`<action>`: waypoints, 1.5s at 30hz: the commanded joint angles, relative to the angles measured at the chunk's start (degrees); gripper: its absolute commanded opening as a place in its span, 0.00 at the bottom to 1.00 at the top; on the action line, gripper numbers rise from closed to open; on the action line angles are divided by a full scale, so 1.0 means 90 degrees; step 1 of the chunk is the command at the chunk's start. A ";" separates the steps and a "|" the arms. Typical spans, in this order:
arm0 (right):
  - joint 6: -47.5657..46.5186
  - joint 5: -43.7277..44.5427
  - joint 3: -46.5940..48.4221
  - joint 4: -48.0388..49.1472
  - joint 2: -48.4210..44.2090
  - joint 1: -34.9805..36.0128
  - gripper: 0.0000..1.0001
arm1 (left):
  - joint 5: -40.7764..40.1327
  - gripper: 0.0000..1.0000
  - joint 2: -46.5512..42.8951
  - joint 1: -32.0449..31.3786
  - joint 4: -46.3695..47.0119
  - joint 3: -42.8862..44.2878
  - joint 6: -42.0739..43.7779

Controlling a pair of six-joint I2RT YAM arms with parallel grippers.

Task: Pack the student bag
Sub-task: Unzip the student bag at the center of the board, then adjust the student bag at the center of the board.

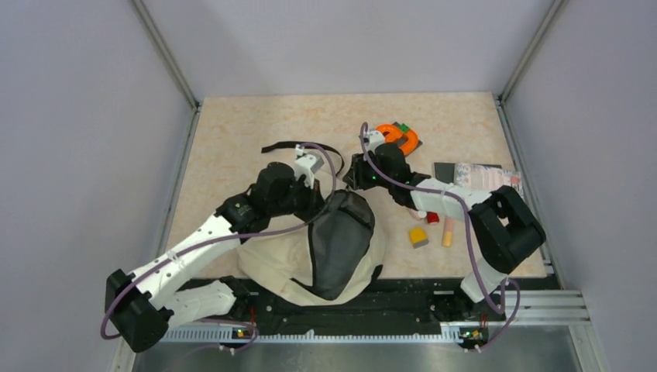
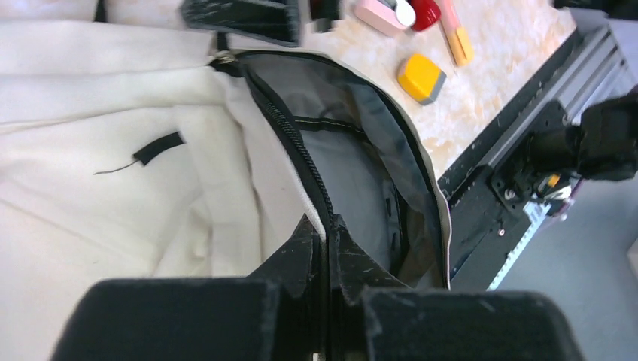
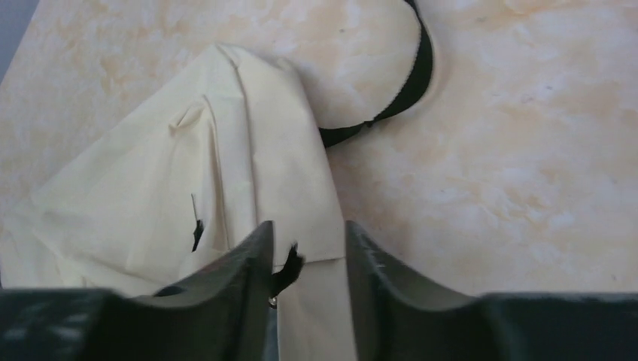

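Student bag (image 1: pixel 271 267) near edge, centre; block (image 1: pixel 418 236) right of it.

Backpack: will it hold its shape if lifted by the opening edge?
Probably floppy: the backpack lies creased and slumped, its grey lining sagging. Lifted by the zipper edge that the left tool pinches, it would likely drape rather than stay open. Seems light: nothing visible inside.

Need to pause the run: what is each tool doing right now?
Left tool: closed, pinching the student bag at its zipper edge.
Right tool: open, fingers either side of the black zipper pull.
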 commanded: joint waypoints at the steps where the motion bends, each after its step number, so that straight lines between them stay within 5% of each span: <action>1: -0.0297 0.0771 0.0189 -0.0227 -0.0823 -0.0187 0.46 | 0.1212 0.00 0.0082 0.0784 0.0193 0.0236 -0.0301; 6: -0.0193 0.0972 -0.0330 -0.0731 -0.1788 -0.0187 0.58 | 0.1048 0.00 0.0943 0.1353 -0.0261 0.0463 -0.0388; 8: -0.0081 0.0971 -0.0549 -0.0981 -0.2103 -0.0188 0.59 | 0.0578 0.00 0.1226 0.1552 -0.0476 0.0495 -0.0483; 12: 0.0340 0.0754 -0.1138 -0.1347 -0.2731 -0.0182 0.77 | -0.0630 0.04 0.1445 0.1696 -0.0489 0.0385 -0.0686; 17: 0.0884 0.0590 -0.1861 -0.1528 -0.3285 0.0093 0.77 | -0.0987 0.28 0.1329 0.1721 0.0428 -0.0242 -0.0967; 24: 0.1189 0.1227 -0.2035 -0.2034 -0.3204 0.1037 0.77 | -0.0952 0.62 0.1517 0.1767 0.0386 -0.0310 -0.1035; 30: 0.1392 0.1740 -0.1903 -0.2187 -0.2820 0.1475 0.77 | -0.0388 0.75 0.0944 0.1773 0.0432 -0.0499 -0.1071; 39: 0.1522 0.1910 -0.1873 -0.2360 -0.2565 0.1551 0.47 | 0.1545 0.81 0.0126 0.1717 0.0841 -0.1353 -0.1440; 45: 0.1511 0.1960 -0.1915 -0.2241 -0.2572 0.1557 0.23 | 0.1859 0.80 -0.0149 0.1429 0.1171 -0.1641 -0.1648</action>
